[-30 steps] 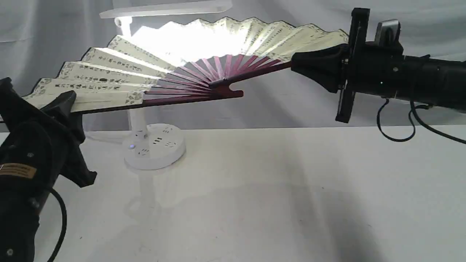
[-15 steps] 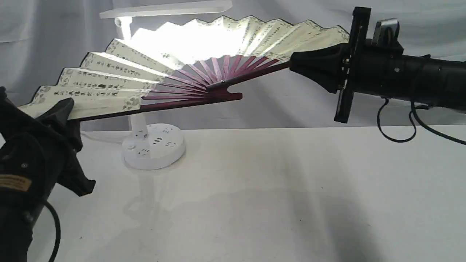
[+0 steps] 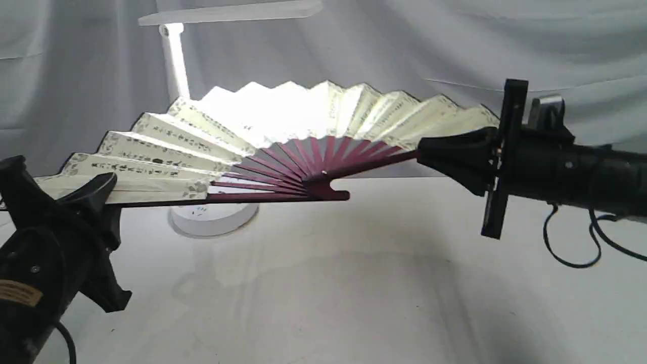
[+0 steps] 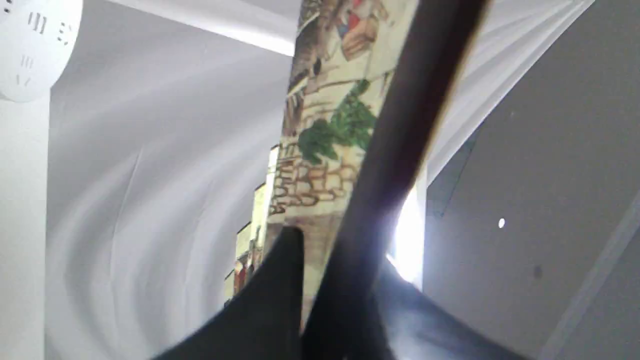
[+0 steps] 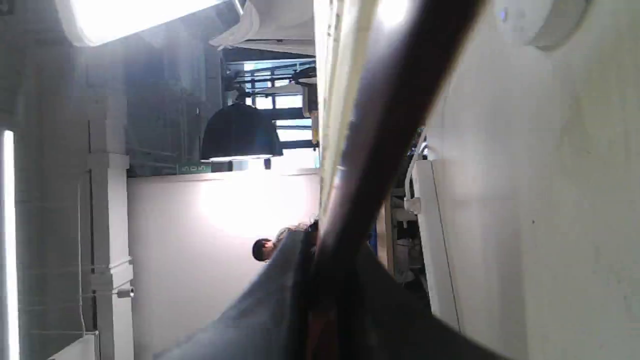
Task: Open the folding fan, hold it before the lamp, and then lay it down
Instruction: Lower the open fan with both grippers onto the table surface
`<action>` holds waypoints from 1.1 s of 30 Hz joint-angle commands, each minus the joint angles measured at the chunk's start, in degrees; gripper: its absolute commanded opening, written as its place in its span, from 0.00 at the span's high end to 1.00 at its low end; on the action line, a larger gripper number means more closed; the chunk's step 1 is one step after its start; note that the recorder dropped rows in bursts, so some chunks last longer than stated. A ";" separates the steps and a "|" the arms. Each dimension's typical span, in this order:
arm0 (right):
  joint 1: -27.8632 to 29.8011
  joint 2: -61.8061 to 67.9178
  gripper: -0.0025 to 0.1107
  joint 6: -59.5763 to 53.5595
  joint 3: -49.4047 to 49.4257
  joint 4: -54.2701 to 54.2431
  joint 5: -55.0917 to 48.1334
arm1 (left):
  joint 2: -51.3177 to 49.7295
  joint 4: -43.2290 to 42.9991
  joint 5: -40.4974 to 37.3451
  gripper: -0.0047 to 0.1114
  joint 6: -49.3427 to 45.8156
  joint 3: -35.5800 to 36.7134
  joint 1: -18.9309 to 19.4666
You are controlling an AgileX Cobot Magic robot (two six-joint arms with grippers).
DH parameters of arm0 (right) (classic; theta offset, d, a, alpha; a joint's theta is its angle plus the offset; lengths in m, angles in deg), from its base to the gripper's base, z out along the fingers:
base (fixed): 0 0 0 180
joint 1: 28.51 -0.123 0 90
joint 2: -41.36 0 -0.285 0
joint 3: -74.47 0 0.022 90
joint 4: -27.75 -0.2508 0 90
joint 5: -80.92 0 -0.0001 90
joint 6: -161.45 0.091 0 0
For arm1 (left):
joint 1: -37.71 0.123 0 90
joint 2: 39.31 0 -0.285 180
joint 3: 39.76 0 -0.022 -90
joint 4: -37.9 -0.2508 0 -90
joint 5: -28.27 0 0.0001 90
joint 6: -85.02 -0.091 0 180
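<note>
Spread folding fan [image 3: 167, 146] at mid-frame, its end guards clamped by left tool [image 3: 101, 194] and right tool [image 3: 422, 151]; lamp [image 3: 174, 60] behind.

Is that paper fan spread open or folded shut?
Spread open: the folding fan shows its pleats and maroon ribs splayed in a wide arc.

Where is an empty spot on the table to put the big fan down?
Free: the bare tabletop below the folding fan, between the left tool and right tool. Crowded: around the lamp base, under the fan's left half.
</note>
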 commanded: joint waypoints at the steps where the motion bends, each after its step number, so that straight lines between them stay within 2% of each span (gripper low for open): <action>1: 3.48 -0.03 0.98 -5.57 5.19 1.57 4.27 | 1.42 2.79 4.69 0.96 3.56 -0.27 -0.59; 8: 9.52 -0.03 0.98 -11.25 14.48 1.57 4.27 | 0.57 5.19 -0.02 0.96 -3.29 -0.80 -5.68; 17: 15.21 -0.03 0.98 -16.54 22.02 1.57 4.27 | -8.11 6.38 -0.02 0.96 -2.74 -5.56 -11.65; 25: 20.83 -0.03 0.98 -18.56 23.52 1.74 4.27 | -15.97 4.81 0.21 0.96 2.45 -10.65 -12.34; 33: 25.56 -0.03 0.98 -18.72 23.52 1.74 4.27 | -22.10 3.74 0.01 0.96 2.44 -16.91 -12.34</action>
